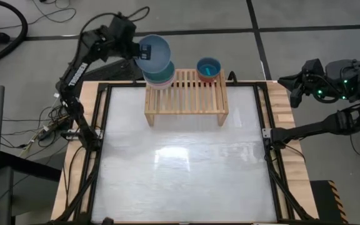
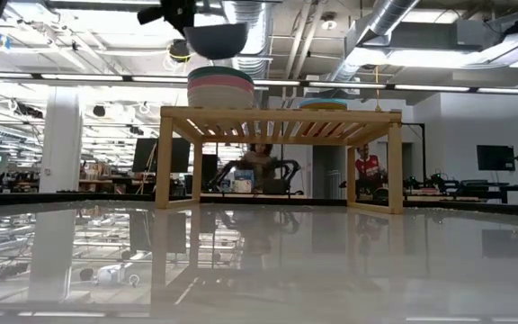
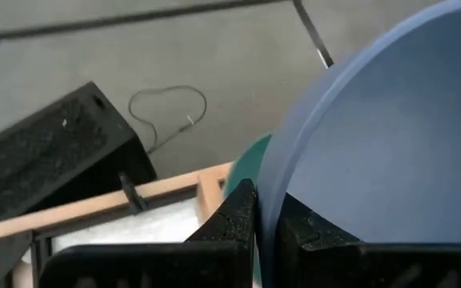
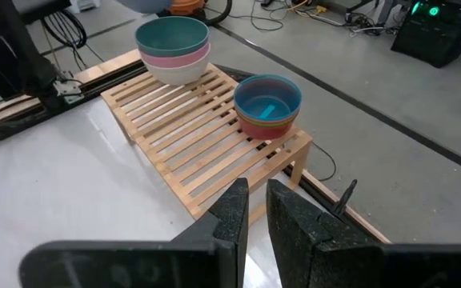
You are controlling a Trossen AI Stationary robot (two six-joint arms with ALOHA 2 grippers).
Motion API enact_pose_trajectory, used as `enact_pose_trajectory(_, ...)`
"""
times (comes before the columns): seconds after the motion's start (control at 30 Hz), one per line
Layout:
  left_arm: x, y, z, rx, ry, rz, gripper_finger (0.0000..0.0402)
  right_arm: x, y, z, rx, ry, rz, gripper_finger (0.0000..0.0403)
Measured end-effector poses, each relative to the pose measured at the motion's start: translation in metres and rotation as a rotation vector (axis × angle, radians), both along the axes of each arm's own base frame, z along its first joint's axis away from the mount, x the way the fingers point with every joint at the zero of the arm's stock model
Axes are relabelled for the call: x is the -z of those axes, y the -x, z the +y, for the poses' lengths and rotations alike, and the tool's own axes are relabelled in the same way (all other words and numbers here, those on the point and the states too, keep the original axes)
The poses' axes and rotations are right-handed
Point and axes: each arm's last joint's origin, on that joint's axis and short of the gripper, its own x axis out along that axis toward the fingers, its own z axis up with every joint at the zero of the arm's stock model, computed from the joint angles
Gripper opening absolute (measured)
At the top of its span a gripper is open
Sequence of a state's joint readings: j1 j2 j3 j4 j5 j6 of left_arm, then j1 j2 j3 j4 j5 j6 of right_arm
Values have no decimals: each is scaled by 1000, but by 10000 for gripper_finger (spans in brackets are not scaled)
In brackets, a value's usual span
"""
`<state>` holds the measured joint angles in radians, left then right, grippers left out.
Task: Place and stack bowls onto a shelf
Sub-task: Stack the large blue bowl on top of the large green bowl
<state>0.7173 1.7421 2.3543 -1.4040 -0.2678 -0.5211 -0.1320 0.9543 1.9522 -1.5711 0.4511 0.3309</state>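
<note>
My left gripper (image 3: 266, 228) is shut on the slate blue bowl (image 1: 155, 52), holding it in the air just above a stack of three larger bowls (image 1: 161, 76): dark green (image 4: 172, 36) on top, then pink, then cream. That stack stands on the far-left corner of the light-wood shelf (image 1: 186, 99). A second stack of smaller bowls, teal (image 4: 268, 98) on top, stands on the shelf's far-right part. My right gripper (image 4: 257, 212) waits part open, off the table's right far corner. My left gripper pinches the slate blue bowl's rim (image 3: 269, 200), one finger (image 3: 310, 236) inside the bowl and the other finger (image 3: 230, 220) outside. It comes from the table's far-left side. The bowl is lifted clear (image 2: 216, 38), roughly upright, hanging over the stack (image 2: 220, 85).
The shelf stands at the table's far edge, on its side legs (image 2: 176, 162). The white tabletop (image 1: 180, 162) spreads in front of it. Cables and a black block (image 3: 54, 160) lie on the floor beyond the far edge. People show in the room behind, in the low view.
</note>
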Motion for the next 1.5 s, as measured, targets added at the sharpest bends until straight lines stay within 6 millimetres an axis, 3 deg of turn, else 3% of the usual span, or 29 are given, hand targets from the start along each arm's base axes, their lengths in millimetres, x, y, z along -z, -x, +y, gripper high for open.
enact_pose_trajectory(0.17,15,3,26,21,109,-9,0,0,0,0,2,1,0,76)
enact_pose_trajectory(0.43,49,-14,55,73,235,79,0,0,0,0,3,1,0,76)
enact_pose_trajectory(0.57,59,-18,59,95,274,120,0,0,0,0,3,1,0,76)
enact_pose_trajectory(0.87,60,-19,58,143,293,112,7,0,0,0,3,1,0,76)
enact_pose_trajectory(1.03,60,-19,58,164,271,141,47,0,0,0,3,1,0,76)
enact_pose_trajectory(1.5,53,-16,58,202,238,115,210,0,0,0,3,1,0,76)
